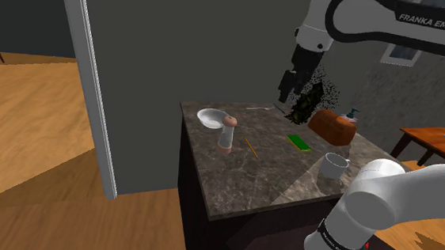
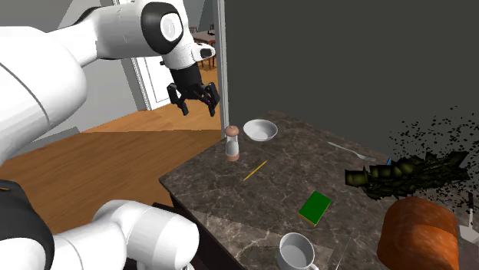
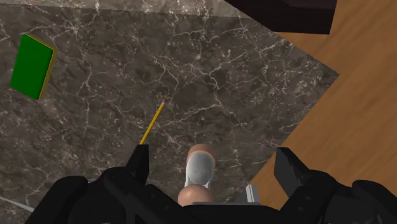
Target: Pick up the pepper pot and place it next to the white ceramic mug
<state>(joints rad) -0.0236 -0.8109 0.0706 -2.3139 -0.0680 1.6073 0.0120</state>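
Note:
The pepper pot [image 1: 227, 136], a small brown-and-white grinder, stands upright on the dark marble counter [image 1: 245, 185] near the edge on the shoulder view's left, next to a white bowl [image 1: 211, 117]. The white mug [image 1: 335, 166] stands at the counter's other side, nearer the stand. My gripper [image 2: 196, 100] hangs open well above the counter, empty. In the wrist view the pepper pot [image 3: 200, 170] lies far below, between the two spread fingers [image 3: 140, 163], and nothing touches it. In the second exterior view the pepper pot [image 2: 232, 143] is down and right of the gripper, and the mug [image 2: 297, 251] is at the bottom.
A yellow pencil [image 1: 250, 147] and a flat green block [image 1: 299, 141] lie between pot and mug. A brown loaf-shaped object [image 1: 332, 127], a soap dispenser [image 1: 350, 114] and a dark leafy plant [image 2: 407, 172] stand at the back. A grey wall [image 1: 136, 83] borders the counter; wooden floor lies beyond.

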